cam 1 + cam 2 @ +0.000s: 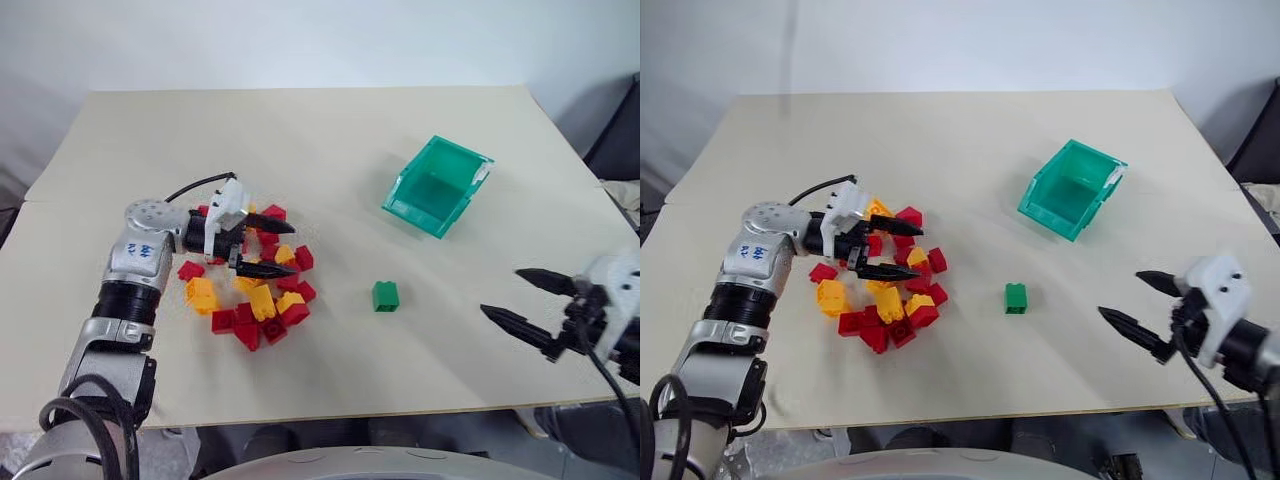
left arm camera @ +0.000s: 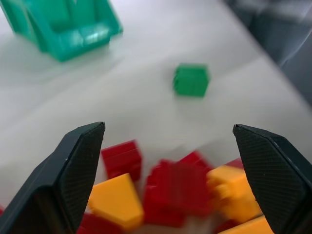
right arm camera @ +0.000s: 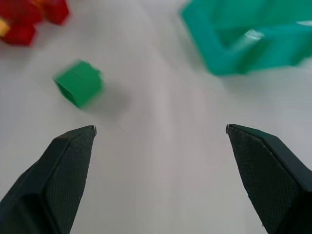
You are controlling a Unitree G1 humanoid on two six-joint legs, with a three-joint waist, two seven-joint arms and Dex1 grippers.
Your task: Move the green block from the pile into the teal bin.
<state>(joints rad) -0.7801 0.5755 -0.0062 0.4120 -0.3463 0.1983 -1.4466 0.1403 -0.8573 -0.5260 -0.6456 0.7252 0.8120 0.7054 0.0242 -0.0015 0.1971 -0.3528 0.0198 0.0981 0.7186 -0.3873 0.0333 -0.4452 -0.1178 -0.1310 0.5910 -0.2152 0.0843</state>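
Observation:
The green block (image 1: pixel 385 296) lies alone on the table, between the pile (image 1: pixel 252 284) of red and yellow bricks and my right gripper (image 1: pixel 520 296). The teal bin (image 1: pixel 437 186) stands further back and to the right of the block, and I see nothing inside it. My left gripper (image 1: pixel 273 245) hovers over the pile, pointing right, open and holding nothing. My right gripper is open near the table's front right edge, apart from the block. The left wrist view shows the green block (image 2: pixel 191 80) and the teal bin (image 2: pixel 61 27) beyond the pile.
The beige table (image 1: pixel 330 140) has bare room behind the pile and around the bin. Its front edge runs just below the pile and my right gripper. A dark object (image 1: pixel 620 140) stands off the table's right side.

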